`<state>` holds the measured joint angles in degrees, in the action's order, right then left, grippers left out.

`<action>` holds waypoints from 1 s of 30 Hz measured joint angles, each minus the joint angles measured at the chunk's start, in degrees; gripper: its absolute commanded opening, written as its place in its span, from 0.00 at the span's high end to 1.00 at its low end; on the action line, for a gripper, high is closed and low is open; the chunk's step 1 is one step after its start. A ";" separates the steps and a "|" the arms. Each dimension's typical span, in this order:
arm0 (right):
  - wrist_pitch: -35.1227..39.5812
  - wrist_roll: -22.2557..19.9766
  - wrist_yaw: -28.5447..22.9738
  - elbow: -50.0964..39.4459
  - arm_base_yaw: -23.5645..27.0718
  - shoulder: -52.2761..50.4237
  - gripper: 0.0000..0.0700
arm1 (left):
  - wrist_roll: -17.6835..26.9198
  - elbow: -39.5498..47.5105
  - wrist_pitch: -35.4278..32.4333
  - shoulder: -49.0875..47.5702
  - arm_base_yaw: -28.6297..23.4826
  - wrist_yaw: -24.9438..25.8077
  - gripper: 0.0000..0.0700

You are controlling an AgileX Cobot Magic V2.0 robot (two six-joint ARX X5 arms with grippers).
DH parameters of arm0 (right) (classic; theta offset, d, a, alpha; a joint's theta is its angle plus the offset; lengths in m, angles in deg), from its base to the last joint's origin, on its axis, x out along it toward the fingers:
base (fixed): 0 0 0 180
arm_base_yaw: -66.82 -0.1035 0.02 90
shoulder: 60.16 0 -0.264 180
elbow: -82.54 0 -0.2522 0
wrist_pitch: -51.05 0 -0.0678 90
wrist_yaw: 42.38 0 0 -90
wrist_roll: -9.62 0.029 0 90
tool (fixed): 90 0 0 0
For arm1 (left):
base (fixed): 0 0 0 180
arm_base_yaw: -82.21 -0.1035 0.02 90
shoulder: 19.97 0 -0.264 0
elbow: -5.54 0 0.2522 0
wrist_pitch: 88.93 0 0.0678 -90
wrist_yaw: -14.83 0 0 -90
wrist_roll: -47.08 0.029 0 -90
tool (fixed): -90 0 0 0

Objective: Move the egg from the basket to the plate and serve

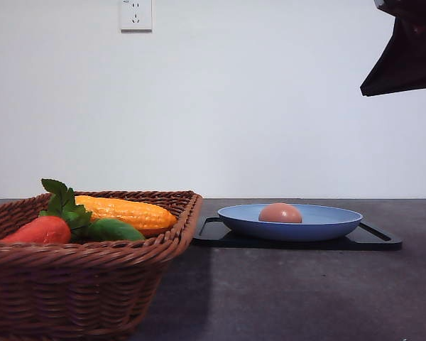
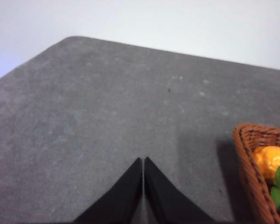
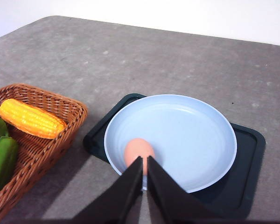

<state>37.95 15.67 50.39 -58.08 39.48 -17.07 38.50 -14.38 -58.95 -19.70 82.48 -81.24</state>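
Note:
A pinkish-brown egg [image 1: 280,212] [image 3: 139,149] lies in the light blue plate [image 1: 326,220] [image 3: 186,135], toward the plate's left side. The plate rests on a flat black tray [image 1: 373,240] [image 3: 247,154]. The brown wicker basket [image 1: 71,277] [image 3: 42,149] stands at the left, next to the tray. My right gripper [image 3: 144,158] is shut and hangs high to the right of the egg with nothing between its fingers; a dark part of that arm [image 1: 405,50] shows at the upper right. My left gripper [image 2: 143,159] is shut over bare table left of the basket [image 2: 252,172].
The basket holds a yellow corn cob [image 1: 128,212] [image 3: 30,119], a green vegetable [image 1: 113,230] [image 3: 2,158] and a red strawberry-like fruit with green leaves [image 1: 44,229]. A white wall with a socket [image 1: 135,14] closes the far side. Dark grey table [image 1: 291,298] lies in front of the tray.

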 measured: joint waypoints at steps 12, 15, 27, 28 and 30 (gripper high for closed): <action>0.00 0.00 0.00 0.00 0.00 0.02 1.00 | -0.62 3.14 -2.66 0.00 0.00 0.02 1.00; 0.00 0.00 0.00 0.00 0.00 0.00 1.00 | -0.89 3.32 -3.16 0.00 0.02 0.02 1.00; 0.00 0.00 0.00 0.00 0.00 0.02 1.00 | -1.07 3.35 -3.22 0.00 0.02 0.02 1.00; 0.00 0.00 0.00 0.00 0.00 0.02 1.00 | -1.07 3.35 -3.22 0.00 0.02 0.02 1.00; 0.00 0.02 0.00 0.00 0.00 0.00 1.00 | -1.07 3.35 -3.22 0.00 0.02 0.02 1.00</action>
<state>37.95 15.69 50.39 -58.08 39.48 -17.07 37.43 -11.03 -62.17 -19.70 82.50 -81.21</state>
